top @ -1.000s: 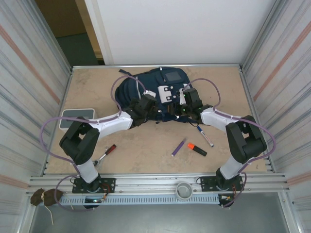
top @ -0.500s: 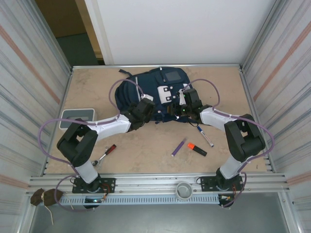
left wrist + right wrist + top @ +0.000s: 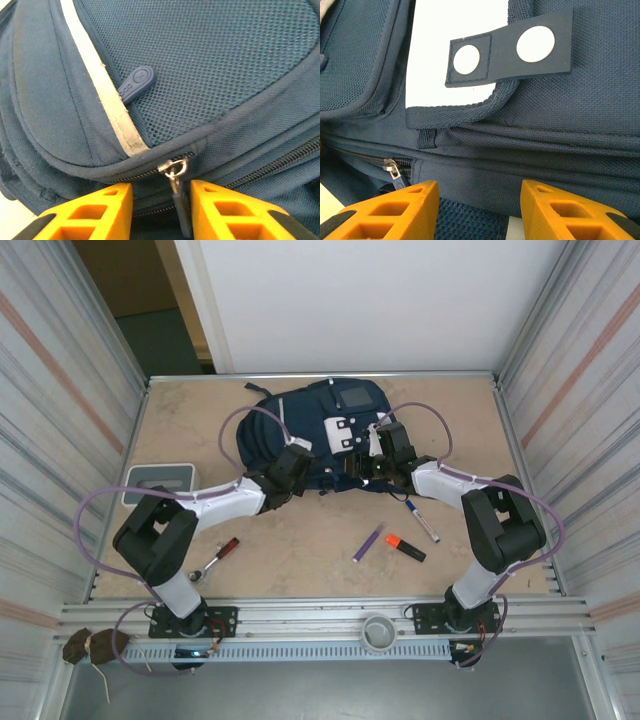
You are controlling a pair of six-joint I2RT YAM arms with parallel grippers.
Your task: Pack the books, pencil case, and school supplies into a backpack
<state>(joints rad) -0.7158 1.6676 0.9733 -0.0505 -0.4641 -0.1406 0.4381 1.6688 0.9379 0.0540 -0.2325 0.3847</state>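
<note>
The navy backpack (image 3: 320, 430) lies flat at the back of the table. My left gripper (image 3: 288, 468) is at its near left edge. In the left wrist view its yellow fingers (image 3: 100, 210) stand apart around a dark zipper pull (image 3: 180, 207), which hangs from a metal slider (image 3: 173, 166) and lies against the right finger. My right gripper (image 3: 385, 458) sits at the near right edge, its jaws (image 3: 480, 192) open at the backpack (image 3: 545, 125). A purple pen (image 3: 368, 542), an orange highlighter (image 3: 405, 547) and a white marker (image 3: 422, 520) lie on the table. The books and pencil case are out of view.
A red-handled metal tool (image 3: 218, 558) lies near the left arm's base. A grey flat box (image 3: 158, 482) sits by the left wall. Metal walls close in both sides. Bare tabletop (image 3: 300, 540) lies in front of the backpack.
My left gripper has slid a little left and toward me along the backpack's edge, and its jaws have narrowed around the zipper pull. The right arm has stayed put.
</note>
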